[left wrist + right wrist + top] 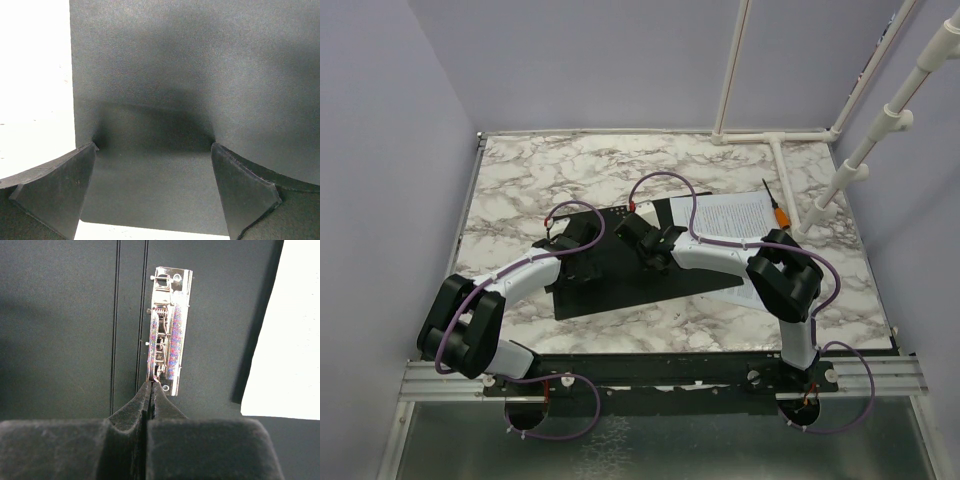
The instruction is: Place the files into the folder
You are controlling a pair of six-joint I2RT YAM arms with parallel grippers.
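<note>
The folder (620, 280) lies open on the marble table, black inner faces up. My left gripper (570, 238) is open, low over the folder's left panel (175, 75); its fingers (75, 185) stand wide apart with nothing between them. My right gripper (638, 232) is shut, and its tips (152, 386) pinch the near end of the metal clip (167, 340) by the spine. The files (730, 215), white printed sheets, lie at the folder's far right; a white sheet edge shows in the right wrist view (285, 340). I cannot tell how many sheets there are.
A thin orange-handled tool (775, 208) lies just right of the sheets. A white pipe frame (775, 140) stands at the back right of the table (520, 180). Purple walls enclose the left and back sides.
</note>
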